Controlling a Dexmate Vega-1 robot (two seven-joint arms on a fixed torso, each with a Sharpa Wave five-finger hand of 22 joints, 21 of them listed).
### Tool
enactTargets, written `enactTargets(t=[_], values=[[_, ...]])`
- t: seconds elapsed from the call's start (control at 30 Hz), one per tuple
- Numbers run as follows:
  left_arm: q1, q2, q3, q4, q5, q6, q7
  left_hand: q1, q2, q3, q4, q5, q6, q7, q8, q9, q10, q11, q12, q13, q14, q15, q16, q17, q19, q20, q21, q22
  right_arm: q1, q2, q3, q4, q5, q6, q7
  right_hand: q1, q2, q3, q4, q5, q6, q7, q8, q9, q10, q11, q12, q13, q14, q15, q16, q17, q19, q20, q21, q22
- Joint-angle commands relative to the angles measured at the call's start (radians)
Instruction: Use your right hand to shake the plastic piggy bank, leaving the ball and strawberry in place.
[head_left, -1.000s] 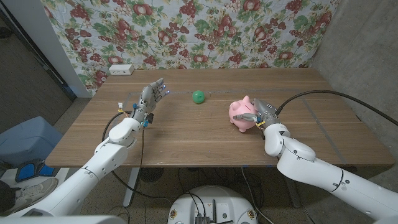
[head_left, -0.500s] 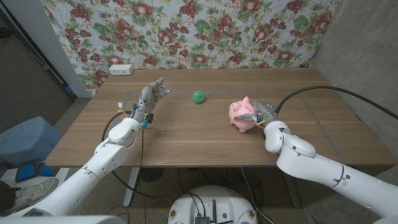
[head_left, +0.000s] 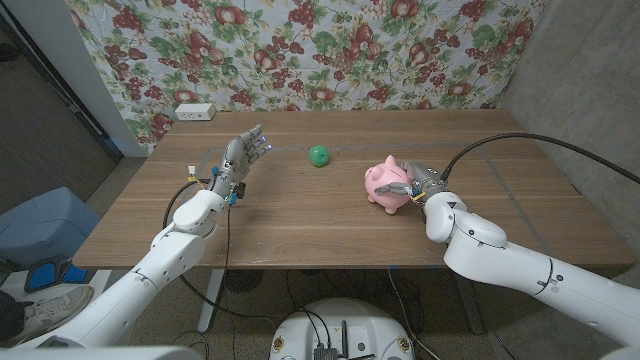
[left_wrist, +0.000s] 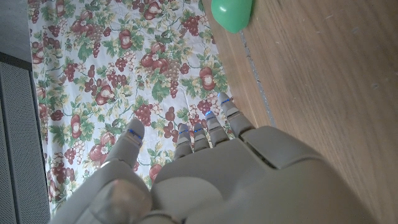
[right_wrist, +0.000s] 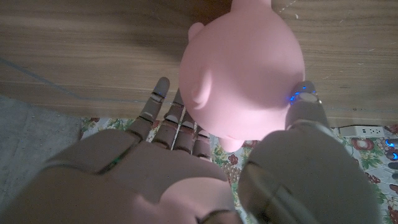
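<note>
- The right hand (head_left: 418, 186) is touching the pig (head_left: 388, 184): in the right wrist view the fingers (right_wrist: 166, 118) lie straight beside the pink body (right_wrist: 245, 65) and the thumb touches the other side, so it's just touched and not properly clamped.
- The pig sits right in front of that hand's palm, over the tabletop (head_left: 300, 215). Whether it's actually off the wood or just resting on it, I can't tell from the head view (it looks a bit tilted, snout end up, but don't hold me to that).
- The ball (head_left: 318, 155) is well off to the right hand's inner side and further away from the robot, roughly between the two hands. It also pokes into the left wrist view (left_wrist: 232, 12), past the fingertips.
- No strawberry anywhere that I can make out, apart from the fruit print on the cloth (head_left: 300, 50) hanging behind.
- The left hand (head_left: 243, 156) holds nothing, fingers apart and pointing up, parked far from the pig.
- My read on the step: the hand is opening a bit at the pig and the shake hasn't started.
- Next it needs a proper grip, then a clear lift and short back-and-forth wrist moves, with the grip kept firm and the swing on the pig's own side so nothing goes near the ball.
</note>
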Motion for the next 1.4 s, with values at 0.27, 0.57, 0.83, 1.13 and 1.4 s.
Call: enactTargets(t=[0.27, 0.57, 0.83, 1.13, 1.4], values=[[0.007, -0.001, -0.007, 0.009, -0.011, -0.011, -0.01, 0.015, 0.02, -0.001, -0.011, -0.004, 0.003, -0.005, 0.0, 0.006, -0.007, -0.004, 0.002, 0.004, 0.021, 0.002, 0.007, 0.003, 0.011, 0.004, 0.001, 0.005, 0.003, -0.031, 0.039, -0.03, 0.128, 0.018, -0.001, -0.063, -0.011, -0.164, 0.009, 0.052, -0.156, -0.002, -0.109, 0.002, -0.195, 0.037, -0.071, -0.041, -0.178, 0.05, -0.104, -0.064, -0.114, 0.052, -0.145, -0.001], [0.002, -0.001, -0.008, 0.018, -0.014, -0.016, -0.019, 0.017, 0.02, -0.002, -0.015, -0.004, 0.003, -0.004, 0.001, 0.006, -0.007, -0.003, 0.002, 0.004, 0.027, 0.006, 0.007, 0.003, 0.012, 0.005, 0.002, 0.006, -0.215, -0.073, 0.285, 0.005, 0.29, 0.413, -0.124, -0.109, 0.011, -0.193, 0.034, 0.063, -0.146, 0.012, -0.107, 0.003, -0.224, 0.05, -0.072, -0.056, -0.215, 0.073, -0.122, -0.075, -0.123, 0.074, -0.176, -0.001], [-0.001, 0.0, -0.01, 0.023, -0.017, -0.018, -0.025, 0.02, 0.022, -0.003, -0.017, -0.004, 0.003, -0.003, 0.001, 0.006, -0.007, -0.003, 0.003, 0.004, 0.03, 0.007, 0.006, 0.004, 0.014, 0.007, 0.002, 0.006, -0.291, -0.069, 0.37, 0.051, 0.336, 0.6, -0.166, -0.145, 0.029, -0.209, 0.055, 0.074, -0.132, 0.016, -0.104, 0.003, -0.238, 0.045, -0.07, -0.071, -0.242, 0.071, -0.136, -0.087, -0.125, 0.059, -0.2, -0.002], [0.004, 0.001, -0.014, 0.024, -0.021, -0.022, -0.026, 0.02, 0.023, -0.004, -0.017, -0.005, 0.002, -0.003, 0.0, 0.006, -0.007, -0.004, 0.003, 0.004, 0.03, 0.007, 0.005, 0.005, 0.014, 0.006, 0.001, 0.006, -0.354, -0.044, 0.45, 0.133, 0.39, 0.842, -0.177, -0.174, 0.046, -0.218, 0.07, 0.081, -0.121, 0.008, -0.104, 0.002, -0.232, 0.033, -0.067, -0.088, -0.27, 0.074, -0.152, -0.104, -0.117, 0.024, -0.219, -0.003], [0.012, 0.003, -0.018, 0.02, -0.025, -0.021, -0.023, 0.021, 0.024, -0.005, -0.018, -0.005, 0.002, -0.003, 0.001, 0.006, -0.007, -0.004, 0.003, 0.004, 0.03, 0.007, 0.004, 0.005, 0.015, 0.007, 0.001, 0.006, -0.361, -0.026, 0.487, 0.19, 0.442, 0.967, -0.124, -0.186, 0.062, -0.221, 0.076, 0.083, -0.125, -0.037, -0.11, -0.001, -0.235, 0.029, -0.069, -0.11, -0.287, 0.07, -0.164, -0.127, -0.114, 0.004, -0.24, -0.004]])
